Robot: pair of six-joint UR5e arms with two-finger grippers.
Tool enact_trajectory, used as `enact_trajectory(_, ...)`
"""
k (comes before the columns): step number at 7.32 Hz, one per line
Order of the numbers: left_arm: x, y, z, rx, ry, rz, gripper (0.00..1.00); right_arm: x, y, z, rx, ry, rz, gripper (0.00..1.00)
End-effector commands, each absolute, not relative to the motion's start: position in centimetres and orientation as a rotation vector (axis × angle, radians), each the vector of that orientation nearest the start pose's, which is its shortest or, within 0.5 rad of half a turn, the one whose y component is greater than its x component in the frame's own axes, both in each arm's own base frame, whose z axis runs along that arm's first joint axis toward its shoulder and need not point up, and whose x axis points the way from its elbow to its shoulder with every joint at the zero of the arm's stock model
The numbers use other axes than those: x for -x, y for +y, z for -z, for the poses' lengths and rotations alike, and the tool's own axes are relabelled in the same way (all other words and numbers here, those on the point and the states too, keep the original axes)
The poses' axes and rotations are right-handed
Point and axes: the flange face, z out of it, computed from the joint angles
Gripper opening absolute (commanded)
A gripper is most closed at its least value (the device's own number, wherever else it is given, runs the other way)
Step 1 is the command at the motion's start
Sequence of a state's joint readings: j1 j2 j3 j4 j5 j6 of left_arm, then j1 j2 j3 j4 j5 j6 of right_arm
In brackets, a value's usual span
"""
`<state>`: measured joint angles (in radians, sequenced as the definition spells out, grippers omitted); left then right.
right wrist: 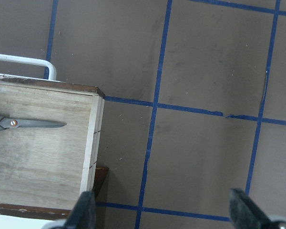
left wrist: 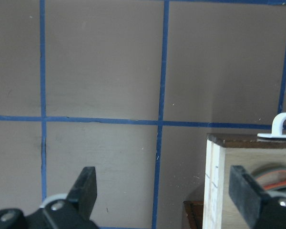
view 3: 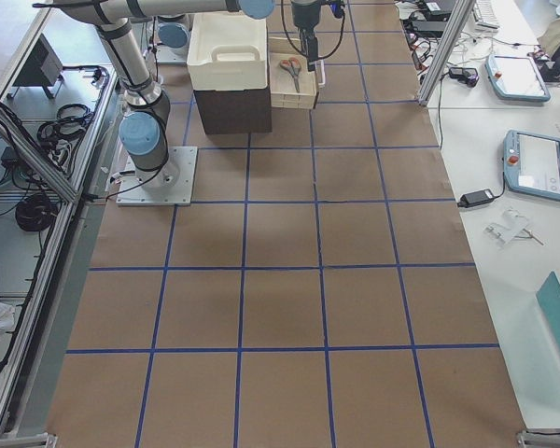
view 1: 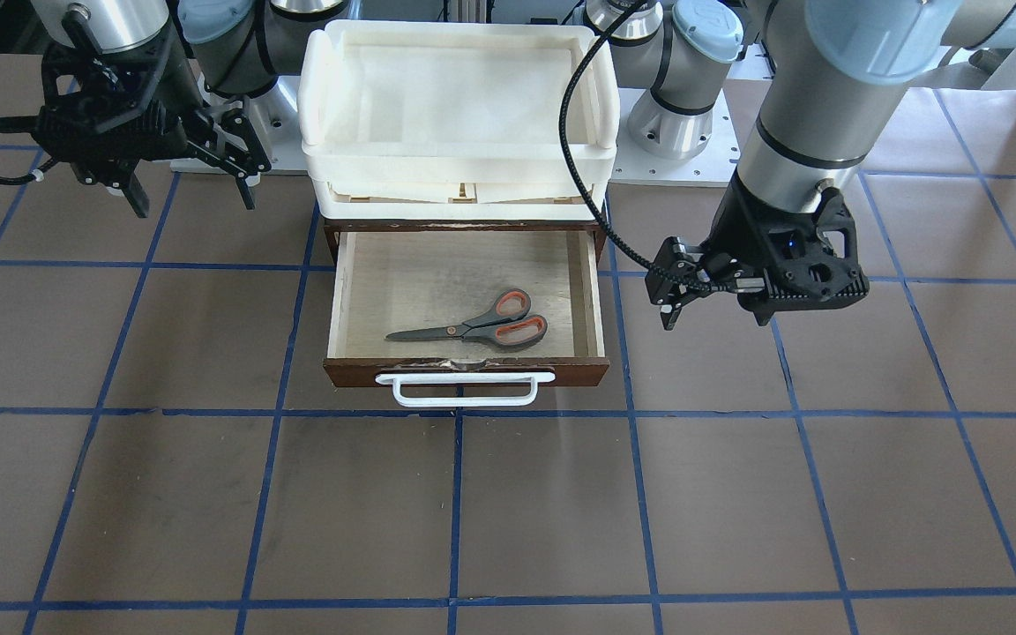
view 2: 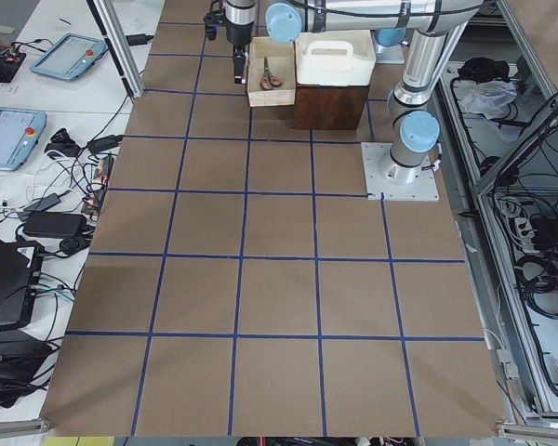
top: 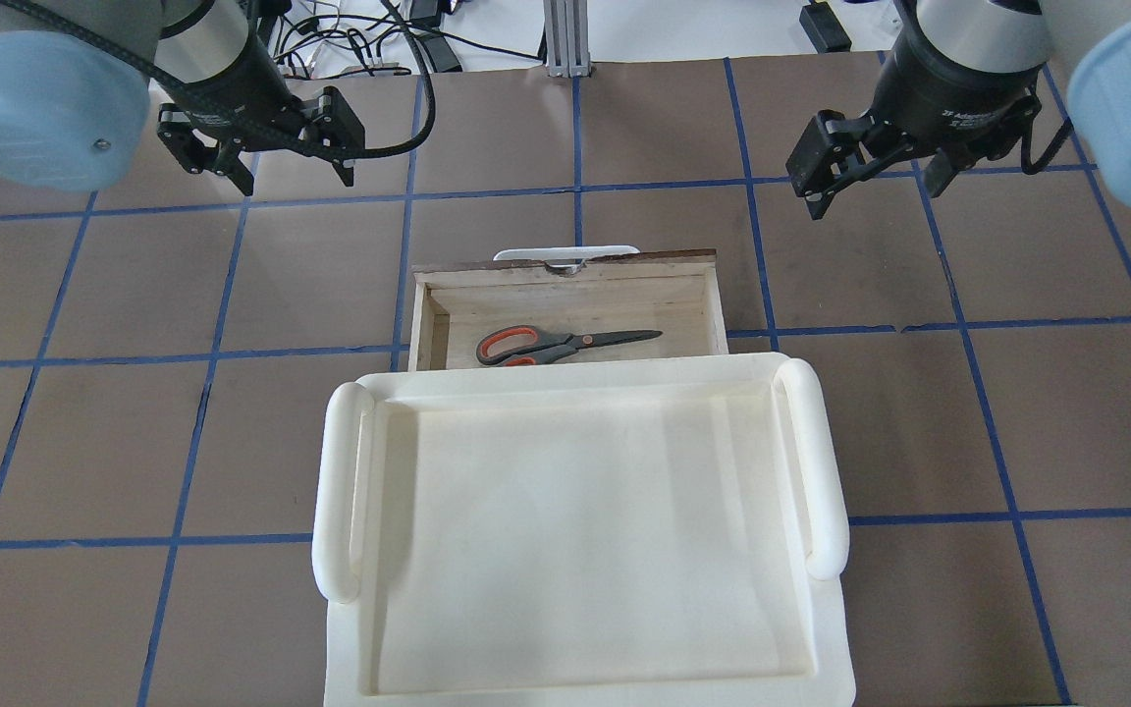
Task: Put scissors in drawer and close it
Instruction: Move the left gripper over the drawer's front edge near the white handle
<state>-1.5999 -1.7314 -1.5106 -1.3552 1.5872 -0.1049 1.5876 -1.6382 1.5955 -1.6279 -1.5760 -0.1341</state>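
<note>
The scissors (view 1: pixel 490 328), grey handles lined orange-red, lie flat inside the open drawer (view 1: pixel 597 291), blades toward the robot's right. The dark brown drawer has a pale plywood inside and a white bar handle (view 1: pixel 464 389) on its front. It stands pulled out under the white trays. My left gripper (view 1: pixel 677 304) is open and empty, hovering above the table beside the drawer's left side. My right gripper (view 1: pixel 195 205) is open and empty, hovering off the drawer's right side, farther away. The left wrist view shows the drawer corner (left wrist: pixel 214 181) between the open fingers (left wrist: pixel 86 186).
Stacked cream-white plastic trays (view 1: pixel 459 31) sit on the dark cabinet above the drawer. The brown table has blue tape grid lines (view 1: pixel 458 503). The arm bases (view 1: pixel 676 115) stand behind the trays. A black cable (view 1: pixel 578 132) loops from the left arm over the trays' edge.
</note>
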Motion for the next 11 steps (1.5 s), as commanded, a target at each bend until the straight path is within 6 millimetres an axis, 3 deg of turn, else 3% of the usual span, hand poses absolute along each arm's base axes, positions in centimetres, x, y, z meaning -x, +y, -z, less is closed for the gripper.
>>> enact_trajectory(1, 19.9, -58.5, -41.5, 0.255, 3.129, 0.169, 1.00, -14.1, -46.3, -51.2, 0.238, 3.133, 0.161, 1.00)
enact_trajectory(3, 23.5, -60.1, -37.7, 0.217, 3.141, 0.201, 1.00, -14.0, -46.3, -51.8, 0.236, 3.134, 0.178, 1.00)
enact_trajectory(5, 25.7, -61.2, -33.7, 0.235, 3.141, 0.175, 1.00, -14.6, -47.3, -53.1, 0.230, 3.080, 0.213, 1.00)
enact_trajectory(7, 27.9, -61.7, -30.3, 0.250, 3.140, 0.164, 1.00, -14.6, -47.4, -53.1, 0.152, 3.074, 0.171, 1.00)
enact_trajectory(9, 29.1, -61.6, -28.2, 0.204, 3.138, 0.112, 0.98, -14.5, -47.4, -52.6, 0.151, 3.085, 0.150, 1.00)
enact_trajectory(11, 30.3, -61.2, -27.4, 0.189, 3.136, 0.088, 1.00, -14.6, -47.3, -52.4, 0.153, 3.085, 0.140, 1.00)
